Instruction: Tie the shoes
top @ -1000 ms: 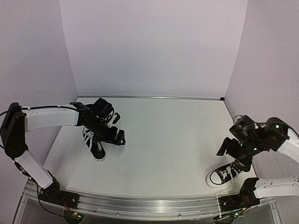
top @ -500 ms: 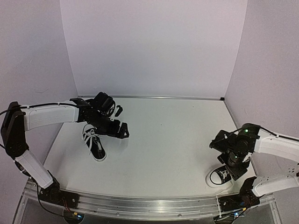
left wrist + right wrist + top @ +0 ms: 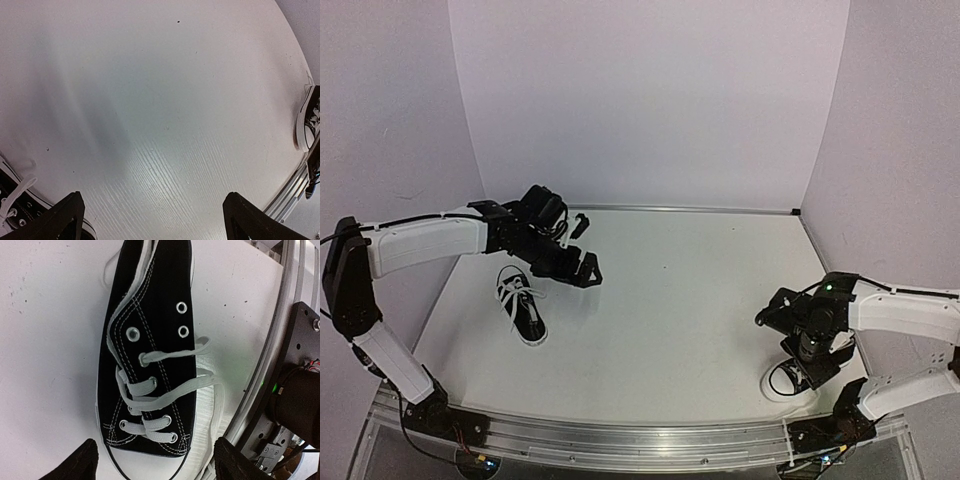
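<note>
One black sneaker with white laces (image 3: 523, 312) lies at the table's left, its laces loose; its edge shows at the bottom left of the left wrist view (image 3: 11, 199). The other sneaker (image 3: 786, 379) lies near the front right edge and fills the right wrist view (image 3: 150, 350), laces untied and spilling to the right. It also shows far off in the left wrist view (image 3: 309, 117). My left gripper (image 3: 582, 248) is open and empty over bare table right of the left sneaker; it shows the same in the left wrist view (image 3: 155, 217). My right gripper (image 3: 796, 350) is open above the right sneaker's toe (image 3: 157, 465), fingers on either side, holding nothing.
A metal rail (image 3: 620, 436) runs along the table's near edge, close beside the right sneaker (image 3: 295, 315). The right arm's black base (image 3: 300, 390) stands just past it. Lavender walls close the back and both sides.
My left gripper has moved a little further right of the left sneaker. My right arm has swung in and down over the right sneaker.
</note>
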`<act>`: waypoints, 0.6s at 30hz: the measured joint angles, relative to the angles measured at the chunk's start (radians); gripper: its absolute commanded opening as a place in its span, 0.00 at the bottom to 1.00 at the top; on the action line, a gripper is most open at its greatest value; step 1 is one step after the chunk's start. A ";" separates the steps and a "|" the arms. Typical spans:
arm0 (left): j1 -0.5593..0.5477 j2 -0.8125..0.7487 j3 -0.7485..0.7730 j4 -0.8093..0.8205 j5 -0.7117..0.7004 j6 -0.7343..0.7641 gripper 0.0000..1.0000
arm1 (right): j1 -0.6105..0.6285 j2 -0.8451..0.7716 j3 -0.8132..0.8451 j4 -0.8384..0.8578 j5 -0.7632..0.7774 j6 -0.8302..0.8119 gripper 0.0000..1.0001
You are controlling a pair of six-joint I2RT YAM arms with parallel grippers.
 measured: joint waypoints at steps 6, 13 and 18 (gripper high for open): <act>0.000 0.000 0.017 -0.006 0.010 0.019 1.00 | 0.000 0.038 -0.019 0.053 -0.006 0.004 0.72; 0.000 0.000 0.017 -0.009 0.015 0.042 1.00 | 0.000 0.130 -0.065 0.144 -0.009 0.006 0.65; 0.000 -0.002 0.017 -0.031 0.014 0.060 0.99 | 0.000 0.139 -0.089 0.182 0.010 0.012 0.33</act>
